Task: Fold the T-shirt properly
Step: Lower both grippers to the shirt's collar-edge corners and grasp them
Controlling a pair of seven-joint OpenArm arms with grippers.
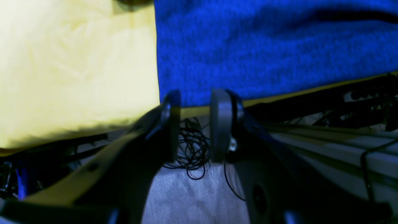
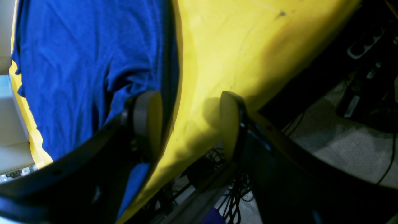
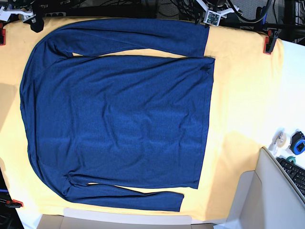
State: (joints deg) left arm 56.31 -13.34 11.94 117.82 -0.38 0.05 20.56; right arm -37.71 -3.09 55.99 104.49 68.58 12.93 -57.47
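One T-shirt, dark navy and long-sleeved, lies spread flat on the pale yellow cloth that covers the bench. In the base view its body fills the middle, one sleeve runs along the top edge and the other along the bottom edge, and both hands show at the top of that view.

In the left wrist view the left hand sits at the bench edge with its two fingers parted by a moderate gap and nothing between them. The shirt's blue knit lies just beyond the fingertips, its lower edge reaching down to them, while the yellow cloth spreads to the left of it. Below the fingers a tangle of black cable lies on the grey floor.

In the right wrist view the right hand has its fingers spread wide and grips nothing. The shirt's edge lies beside and beyond the finger on the picture's left; the finger on the right is over bare yellow cloth. Neither finger touches the fabric.
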